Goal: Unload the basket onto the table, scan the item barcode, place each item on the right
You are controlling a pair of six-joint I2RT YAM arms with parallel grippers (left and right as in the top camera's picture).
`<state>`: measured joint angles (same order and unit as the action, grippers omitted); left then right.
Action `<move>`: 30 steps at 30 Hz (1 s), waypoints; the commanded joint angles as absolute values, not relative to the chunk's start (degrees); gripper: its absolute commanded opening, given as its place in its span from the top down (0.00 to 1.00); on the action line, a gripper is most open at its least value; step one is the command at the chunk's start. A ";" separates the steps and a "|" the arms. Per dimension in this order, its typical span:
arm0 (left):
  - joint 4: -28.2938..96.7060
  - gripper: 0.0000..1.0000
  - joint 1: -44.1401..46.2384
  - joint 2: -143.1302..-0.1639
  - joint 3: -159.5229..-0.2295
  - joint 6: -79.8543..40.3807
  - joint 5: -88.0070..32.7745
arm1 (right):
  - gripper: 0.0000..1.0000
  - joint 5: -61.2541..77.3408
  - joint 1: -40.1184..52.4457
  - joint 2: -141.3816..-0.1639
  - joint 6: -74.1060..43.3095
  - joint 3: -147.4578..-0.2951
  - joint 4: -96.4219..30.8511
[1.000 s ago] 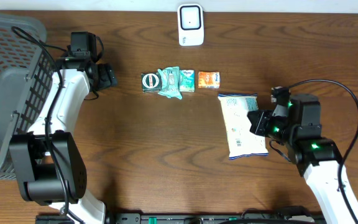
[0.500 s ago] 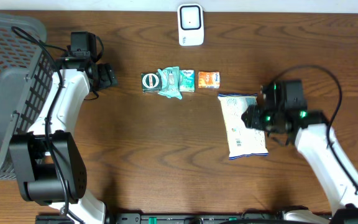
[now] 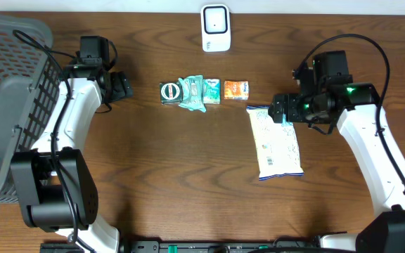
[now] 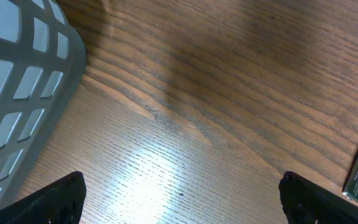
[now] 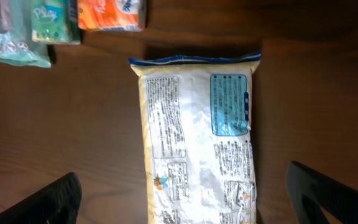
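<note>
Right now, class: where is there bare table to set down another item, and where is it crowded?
Widest bare patch: the table below the row of small packets, between the left arm and the white bag. A narrower strip lies between the scanner and that row. Crowded: that tight row, and the bag's top end under the open right gripper.

The white bag lies flat, partly under the right gripper; small packets sit beyond its fingertips.
</note>
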<state>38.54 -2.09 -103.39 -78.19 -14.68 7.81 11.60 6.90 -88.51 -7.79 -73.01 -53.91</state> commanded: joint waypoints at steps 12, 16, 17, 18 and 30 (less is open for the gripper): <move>38.54 0.03 -2.09 -103.42 -77.87 -13.76 8.12 | 0.34 13.58 7.22 -88.95 2.44 -74.11 -50.41; 38.54 0.02 -2.09 -103.42 -77.87 -13.76 8.12 | 0.28 13.65 6.66 -90.21 2.42 -76.01 -50.43; 38.54 0.02 -2.09 -103.42 -77.87 -13.76 8.12 | 0.27 13.58 6.33 -90.89 2.48 -76.88 -50.94; 38.54 0.02 -2.09 -103.42 -77.87 -13.76 8.12 | 0.27 13.58 5.89 -91.64 2.96 -77.89 -51.81; 38.54 0.02 -2.09 -103.42 -77.87 -13.76 8.12 | 0.01 17.50 -2.09 -104.09 6.57 -82.02 -56.14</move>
